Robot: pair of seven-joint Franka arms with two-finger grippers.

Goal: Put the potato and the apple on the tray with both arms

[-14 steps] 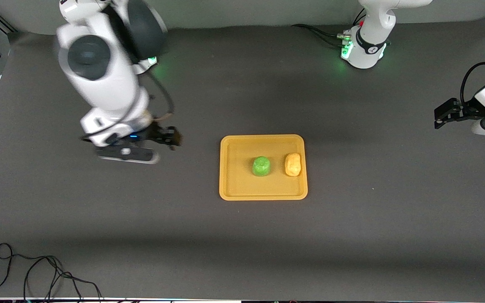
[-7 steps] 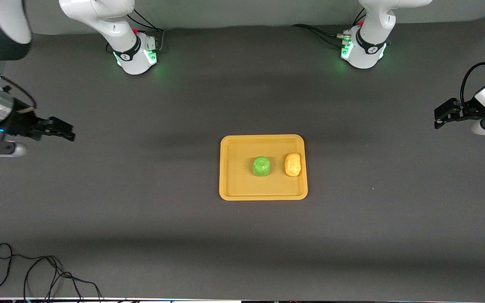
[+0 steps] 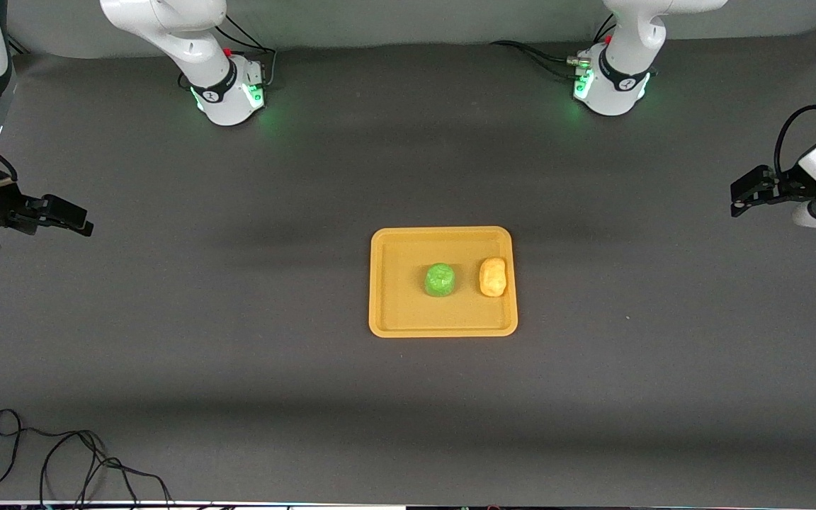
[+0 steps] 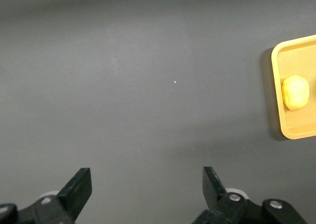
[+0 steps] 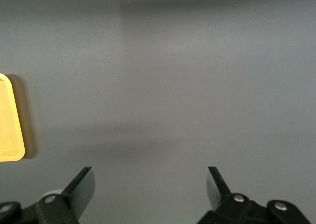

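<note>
The orange-yellow tray lies in the middle of the table. The green apple sits on it near its centre. The yellow-tan potato sits on it beside the apple, toward the left arm's end; it also shows in the left wrist view on the tray. My left gripper is open and empty over bare table at the left arm's end. My right gripper is open and empty over bare table at the right arm's end. A corner of the tray shows in the right wrist view.
The table is covered with dark grey cloth. A loose black cable lies near the front edge at the right arm's end. The two green-lit bases stand along the table's top edge.
My right arm has swung away from beside the tray out to the right arm's end of the table. The left arm, apple and potato have not moved.
</note>
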